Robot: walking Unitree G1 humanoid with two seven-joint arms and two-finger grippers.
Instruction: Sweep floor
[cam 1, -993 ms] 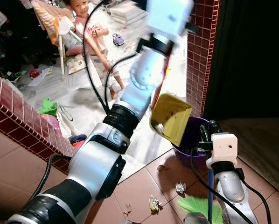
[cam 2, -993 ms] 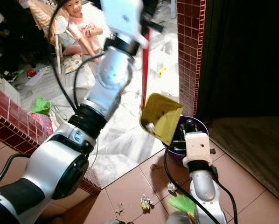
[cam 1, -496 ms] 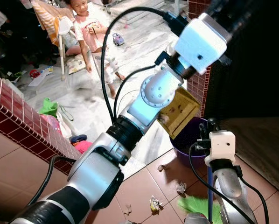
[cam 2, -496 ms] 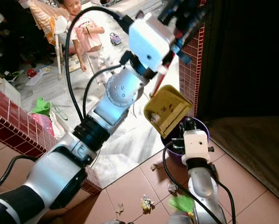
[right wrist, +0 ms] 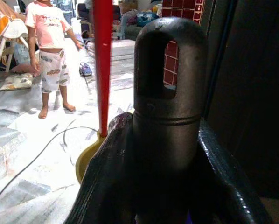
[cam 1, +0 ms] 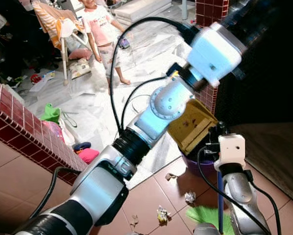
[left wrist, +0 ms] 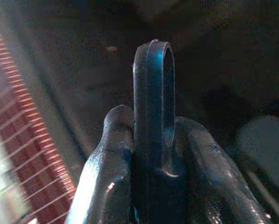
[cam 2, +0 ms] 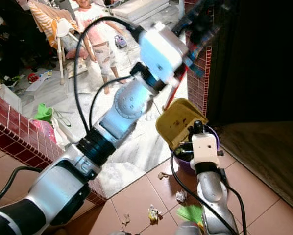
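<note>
My left claw (left wrist: 151, 154) pinches the dustpan handle (left wrist: 152, 93), yellow dustpan (cam 2: 178, 122) tipped over the purple bin (cam 2: 185, 159) at frame centre. Right claw (right wrist: 167, 154) clamps the broom handle (right wrist: 170, 93).

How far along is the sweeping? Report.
Partly done. In hand: left gripper holds the yellow dustpan tipped over the purple bin; right gripper holds the broom handle. Left: paper scraps on the tiles beside the green bristles.

Head eyes look down, sharing the dustpan (cam 2: 178, 122) — wrist views sit close.
</note>
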